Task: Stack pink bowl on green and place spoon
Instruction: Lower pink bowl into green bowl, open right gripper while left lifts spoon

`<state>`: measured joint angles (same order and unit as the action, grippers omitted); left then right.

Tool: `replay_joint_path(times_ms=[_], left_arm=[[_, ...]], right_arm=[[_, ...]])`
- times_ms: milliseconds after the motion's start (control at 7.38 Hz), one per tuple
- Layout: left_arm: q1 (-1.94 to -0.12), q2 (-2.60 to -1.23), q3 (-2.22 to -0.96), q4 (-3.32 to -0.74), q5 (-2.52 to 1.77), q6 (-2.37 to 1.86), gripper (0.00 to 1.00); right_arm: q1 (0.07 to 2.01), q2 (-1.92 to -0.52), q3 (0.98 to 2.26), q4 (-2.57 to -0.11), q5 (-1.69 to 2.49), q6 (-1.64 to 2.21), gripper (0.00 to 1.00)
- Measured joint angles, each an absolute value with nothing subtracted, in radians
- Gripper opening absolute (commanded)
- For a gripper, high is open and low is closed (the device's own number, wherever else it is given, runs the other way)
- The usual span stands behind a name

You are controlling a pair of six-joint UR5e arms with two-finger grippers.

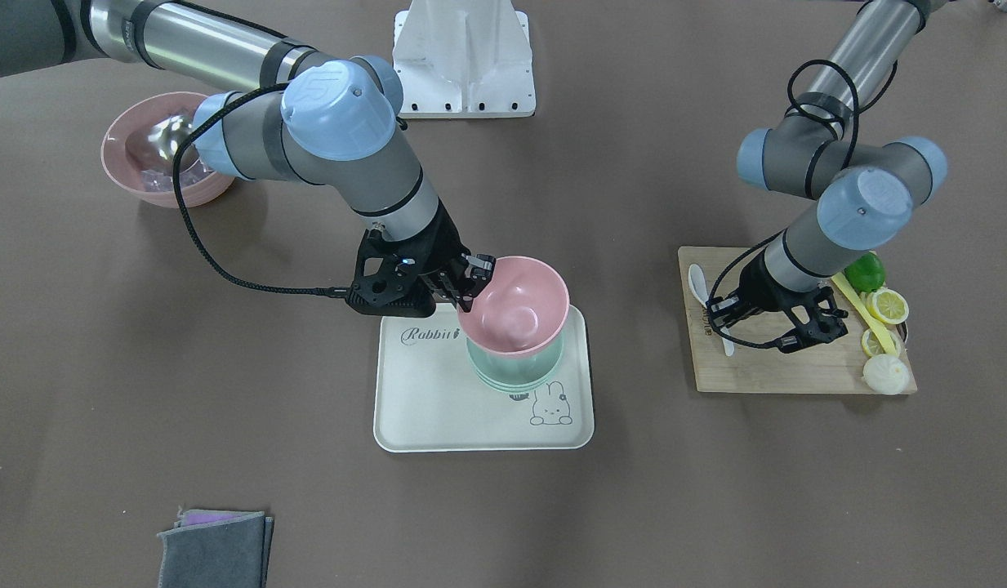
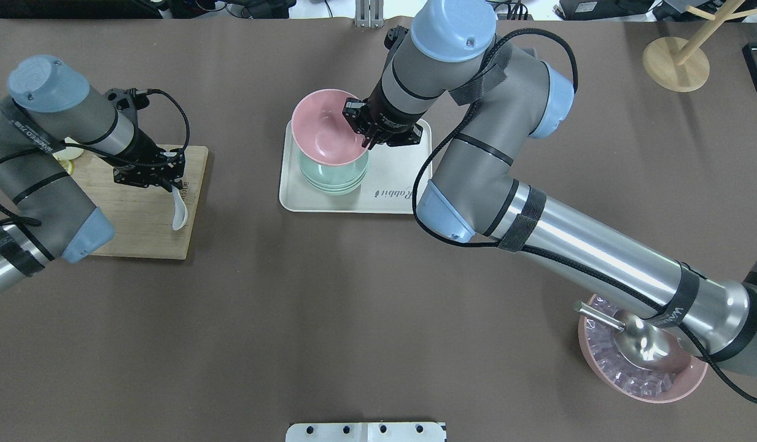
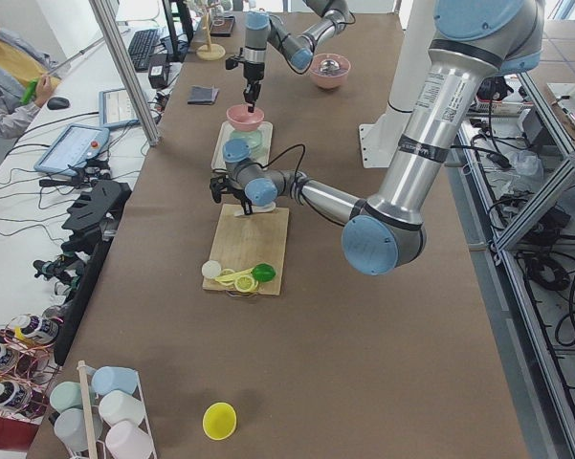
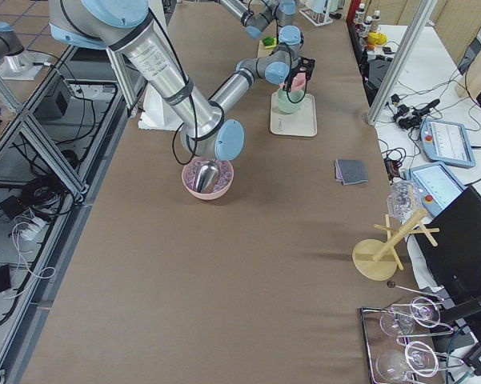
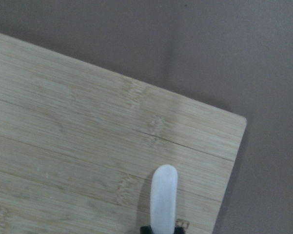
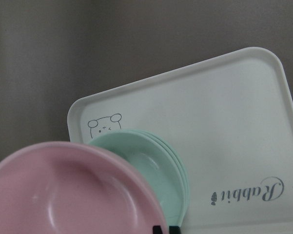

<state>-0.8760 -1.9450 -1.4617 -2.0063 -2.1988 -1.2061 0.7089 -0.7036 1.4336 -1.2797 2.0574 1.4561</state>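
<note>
My right gripper (image 1: 473, 285) is shut on the rim of the pink bowl (image 1: 515, 306) and holds it tilted over the pale green bowl (image 1: 515, 374), which stands on the white Rabbit tray (image 1: 429, 408). I cannot tell whether the two bowls touch. From overhead the pink bowl (image 2: 326, 126) covers the far part of the green bowl (image 2: 332, 178). My left gripper (image 2: 169, 179) is shut on the handle of the white spoon (image 2: 180, 212) at the wooden cutting board (image 2: 139, 215). The spoon's handle end (image 5: 164, 195) sticks out past the fingertips.
A second pink bowl (image 2: 642, 368) with ice and a metal scoop sits under my right arm. Lemon slices (image 1: 887, 306), a green fruit (image 1: 866, 271) and a yellow utensil lie on the board's far end. A grey cloth (image 1: 217, 551) and a wooden stand (image 2: 676, 61) are near the table edges.
</note>
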Motion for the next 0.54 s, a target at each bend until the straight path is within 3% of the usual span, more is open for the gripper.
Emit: replay_joint_path(times_ms=[406, 542], left_arm=[[-0.875, -1.945, -1.467, -2.005, -2.221, -1.206, 0.00], [-0.887, -1.952, -1.478, -2.005, -2.256, -1.206, 0.00]], right_arm=[[0.709, -0.690, 1.415, -1.282, 2.044, 1.479, 0.00], [0.705, -0.682, 1.385, -1.281, 2.030, 1.478, 0.21]])
